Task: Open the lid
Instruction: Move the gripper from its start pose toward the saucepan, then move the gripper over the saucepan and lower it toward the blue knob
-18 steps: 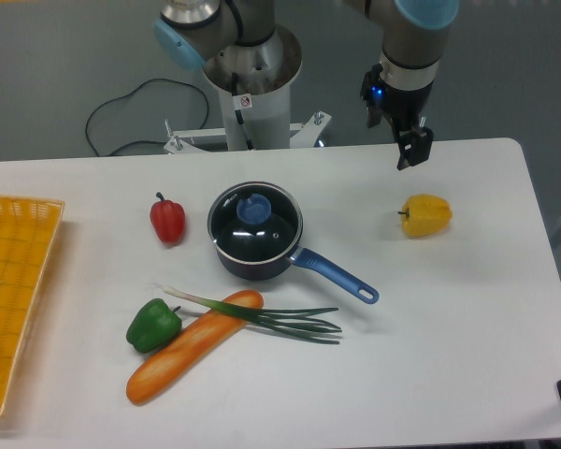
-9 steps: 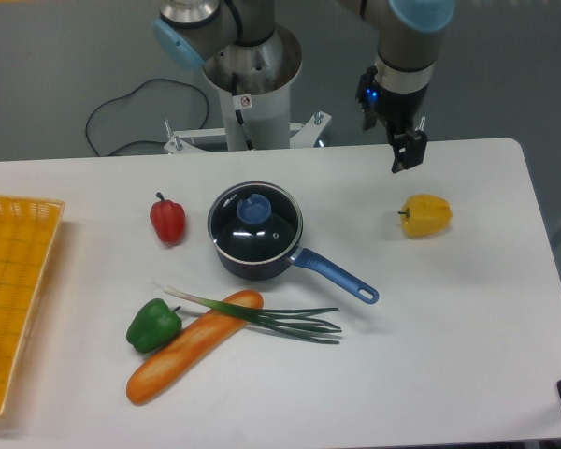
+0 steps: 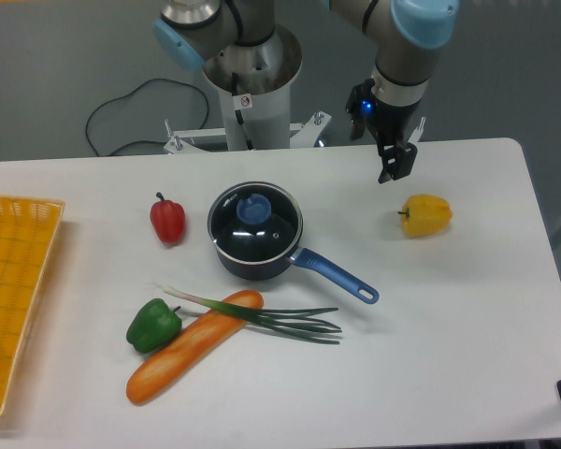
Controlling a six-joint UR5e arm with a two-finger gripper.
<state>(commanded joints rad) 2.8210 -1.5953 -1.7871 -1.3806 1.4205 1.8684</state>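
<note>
Your gripper hangs above the far side of the worktop, pointing down with nothing between its fingers; you cannot tell from this view whether it is released or clenched. Nearest it, toward you and a little to the camera's right, the yellow pepper lies apart from it; well off to the camera's left and nearer you sits the saucepan, its blue handle pointing toward the front right; the lid is on the pan, blue knob up, well apart from the gripper. Beyond the pan lies the red pepper; nearer you, the spring onion crosses the baguette, with the green pepper beside them; farthest out, the yellow basket sits at the worktop's left edge.
</note>
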